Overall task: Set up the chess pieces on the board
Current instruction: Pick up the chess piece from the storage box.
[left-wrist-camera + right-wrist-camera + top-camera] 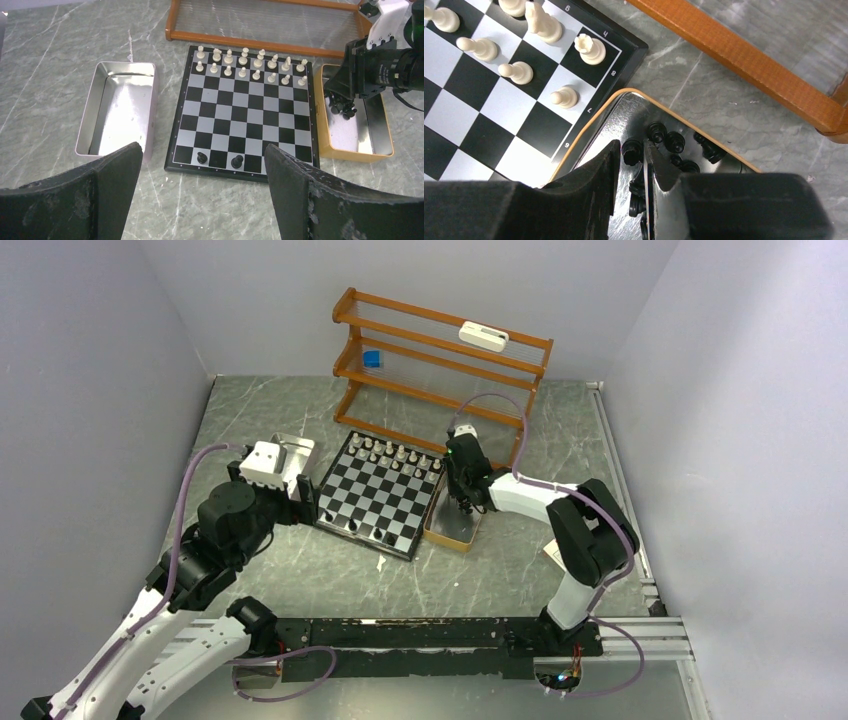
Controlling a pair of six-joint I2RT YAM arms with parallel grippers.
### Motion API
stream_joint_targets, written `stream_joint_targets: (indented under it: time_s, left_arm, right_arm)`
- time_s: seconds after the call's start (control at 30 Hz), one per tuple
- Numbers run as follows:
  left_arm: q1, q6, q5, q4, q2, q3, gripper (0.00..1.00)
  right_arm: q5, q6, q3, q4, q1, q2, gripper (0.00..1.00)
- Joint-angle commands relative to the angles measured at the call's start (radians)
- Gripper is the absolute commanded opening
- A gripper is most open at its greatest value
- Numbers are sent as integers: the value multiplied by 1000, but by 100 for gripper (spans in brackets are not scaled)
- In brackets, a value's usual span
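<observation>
A black piece (632, 151) sits pinched between the jaws of the right pincer (466, 506), which reaches down into the tan-rimmed tray (350, 152). The jaws are narrow on its head, a grip by the look of it, piece not yet lifted. More black pcs (674, 142) lie heaped just beyond and to the R of the jaws, same tray.

Immediately L of the pincer is the board (240, 115), its edge right against the tray or nearly so. White pieces (250, 62) fill both ranks on the far side, L and ahead of the pincer. That is all 16 by count, so that half looks done. On the black side, L and nearer than the pincer, only four black men (201, 158) stand on the back rank. Approx. 12 are left to place, incl. the one in the jaws.

Beyond the pincer is a wooden rack (440, 350). Well off to its L, across the board, the left pincer (202, 150) hovers w/ jaws wide apart, holding nothing. A silver tin (120, 110) sits past the board's L edge.
</observation>
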Motion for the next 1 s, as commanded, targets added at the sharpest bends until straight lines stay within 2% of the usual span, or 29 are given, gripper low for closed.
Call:
stream_joint_targets:
  time_s: [0.0, 0.13, 0.43, 0.97]
  left_arm:
    - [-6, 10, -24, 10, -10, -3, 96]
    - [-6, 10, -24, 12, -12, -4, 96]
    - [-6, 10, -27, 10, -13, -3, 96]
    - [-6, 5, -48, 2, -13, 0, 96]
  right_arm:
    - [-12, -5, 14, 14, -8, 28, 28]
    - [-12, -4, 13, 14, -8, 28, 25]
    - [-17, -16, 12, -15, -9, -14, 12]
    - [-119, 6, 15, -126, -2, -255, 10]
